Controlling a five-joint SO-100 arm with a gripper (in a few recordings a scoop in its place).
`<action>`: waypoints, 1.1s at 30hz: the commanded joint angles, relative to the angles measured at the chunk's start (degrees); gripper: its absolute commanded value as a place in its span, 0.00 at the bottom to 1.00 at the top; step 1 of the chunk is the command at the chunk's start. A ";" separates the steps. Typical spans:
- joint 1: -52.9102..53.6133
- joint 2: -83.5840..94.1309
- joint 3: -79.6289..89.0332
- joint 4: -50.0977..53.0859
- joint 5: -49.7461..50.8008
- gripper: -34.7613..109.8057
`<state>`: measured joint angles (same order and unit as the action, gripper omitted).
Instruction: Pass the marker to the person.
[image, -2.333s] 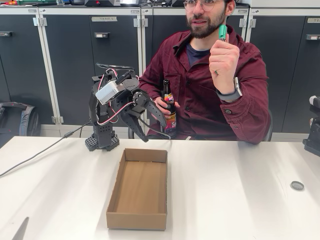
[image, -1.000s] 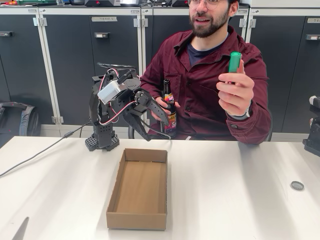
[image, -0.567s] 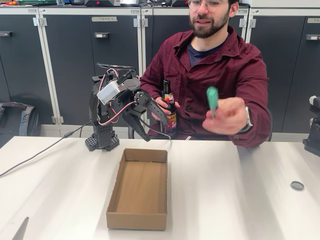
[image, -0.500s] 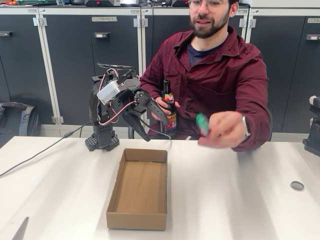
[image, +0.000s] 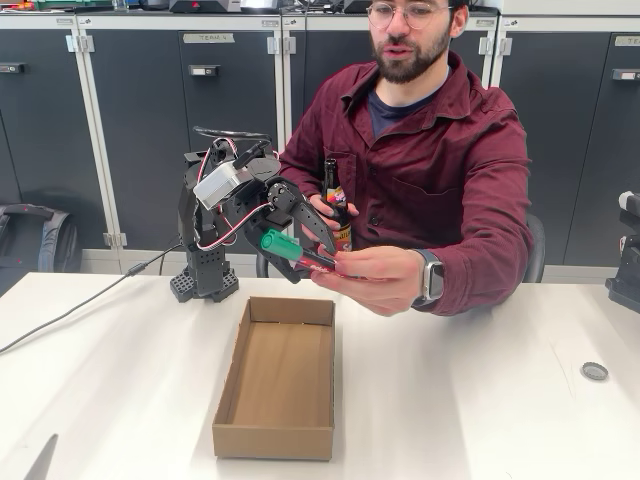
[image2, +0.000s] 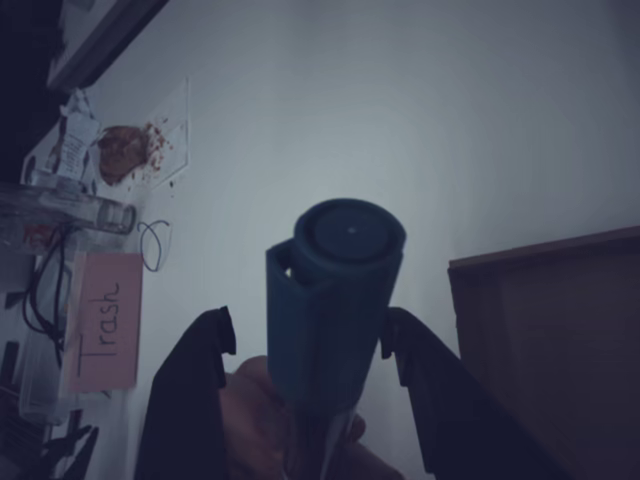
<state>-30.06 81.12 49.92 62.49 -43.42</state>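
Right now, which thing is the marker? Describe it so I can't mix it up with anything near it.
Find the black robot arm behind the open cardboard box. The person's hand reaches to its gripper, holding the marker between the open fingers. It is the thick green pen with a red band, unlike the dark glass bottle behind it.

marker (image: 283, 246) smooth green plastic, in hand (image: 370, 281) | box (image: 279, 377) matt brown cardboard below hand | table (image: 480, 400) smooth white (slight sheen) | shirt (image: 450, 170) maroon cloth
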 joint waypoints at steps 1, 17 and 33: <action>0.44 4.48 -0.62 -0.09 -0.62 0.46; 0.35 4.48 -0.44 0.09 -0.35 0.46; 0.26 4.48 -0.09 -0.44 -0.18 0.46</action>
<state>-30.06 81.12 50.19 62.67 -43.51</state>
